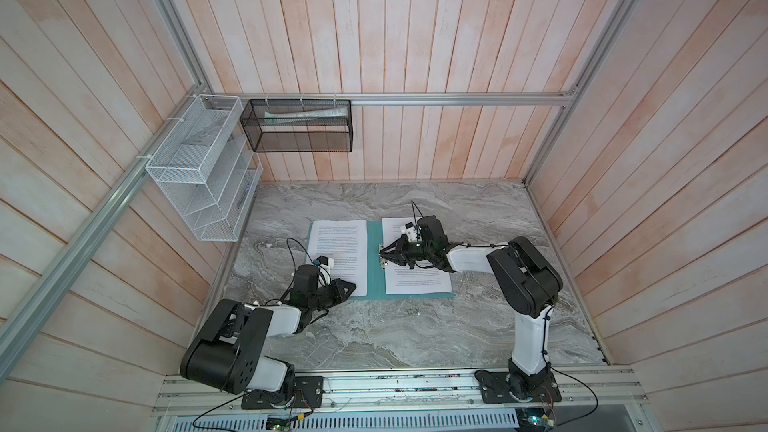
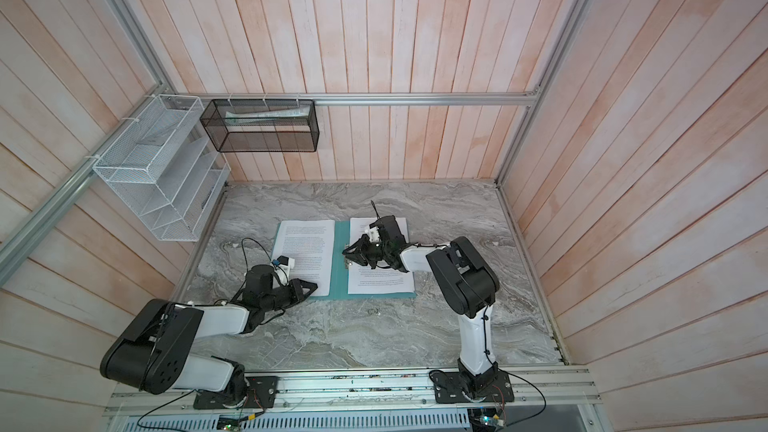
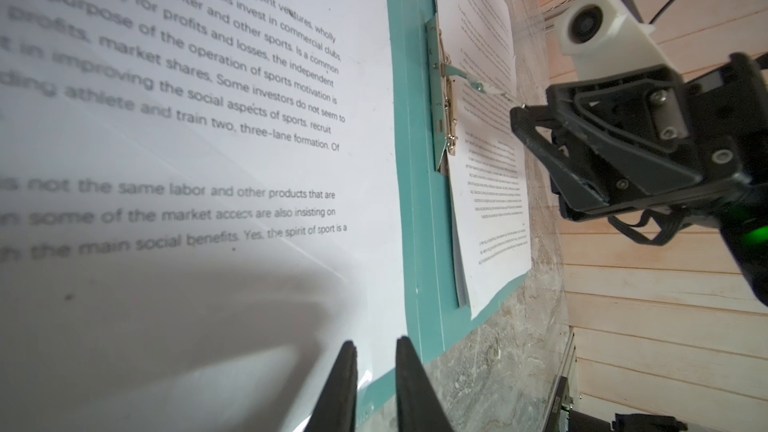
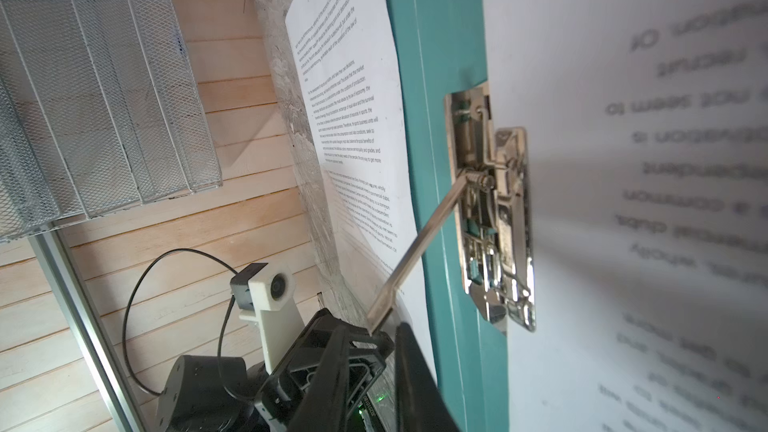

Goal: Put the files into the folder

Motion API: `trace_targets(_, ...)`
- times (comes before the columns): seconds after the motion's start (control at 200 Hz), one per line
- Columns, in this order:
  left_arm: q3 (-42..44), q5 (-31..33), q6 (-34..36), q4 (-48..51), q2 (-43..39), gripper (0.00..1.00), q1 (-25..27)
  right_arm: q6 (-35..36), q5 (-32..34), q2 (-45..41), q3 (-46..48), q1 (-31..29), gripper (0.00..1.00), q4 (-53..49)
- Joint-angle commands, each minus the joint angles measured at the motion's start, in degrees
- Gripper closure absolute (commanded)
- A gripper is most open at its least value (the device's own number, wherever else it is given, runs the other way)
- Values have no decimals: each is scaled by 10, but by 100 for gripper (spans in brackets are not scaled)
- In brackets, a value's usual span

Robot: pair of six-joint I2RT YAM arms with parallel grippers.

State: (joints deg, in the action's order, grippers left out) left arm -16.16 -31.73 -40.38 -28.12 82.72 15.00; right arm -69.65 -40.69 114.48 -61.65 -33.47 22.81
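Observation:
The teal folder (image 1: 375, 259) lies open on the marble table in both top views. The files rest on it as white printed sheets: one lot (image 1: 338, 243) on its left cover, another (image 1: 415, 284) on the right cover under the metal clip (image 4: 494, 218). The clip's lever (image 4: 419, 243) stands raised, and my right gripper (image 1: 381, 252) is closing on its tip. My left gripper (image 1: 353, 285) rests at the near corner of the left sheets. Its fingers (image 3: 349, 371) stand a narrow gap apart with nothing between them.
A white wire-mesh rack (image 1: 199, 168) hangs on the left wall. A black mesh basket (image 1: 297, 126) with rolled paper hangs on the back rail. Wooden walls close in three sides, and both arm bases sit on the aluminium rail (image 1: 399, 384) at the front.

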Motion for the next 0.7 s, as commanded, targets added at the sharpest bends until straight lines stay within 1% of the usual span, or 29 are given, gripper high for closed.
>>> trace_targets(0.0, 3, -7, -4, -13, 5, 80, -2, -5, -12, 19, 3, -5, 81, 14)
trace_targets(0.39, 3, -5, -2, -12, 4, 80, -3, -9, -17, 26, -1, -6, 85, 19)
trace_targets(0.415, 3, -5, -2, -12, 4, 80, -2, -9, -18, 26, -1, -7, 87, 20)
trace_targets(0.455, 4, -4, -2, -12, 5, 80, -2, -8, -19, 28, 0, -8, 94, 22)
trace_targets(0.46, 4, -4, -2, -12, 5, 80, -2, -8, -19, 28, -1, -8, 97, 22)
trace_targets(0.48, 4, -4, -2, -13, 5, 80, -3, -8, -20, 29, -1, -8, 100, 23)
trace_targets(0.695, 6, -6, -2, -16, 10, 80, -3, -14, -25, 39, 1, -8, 100, 32)
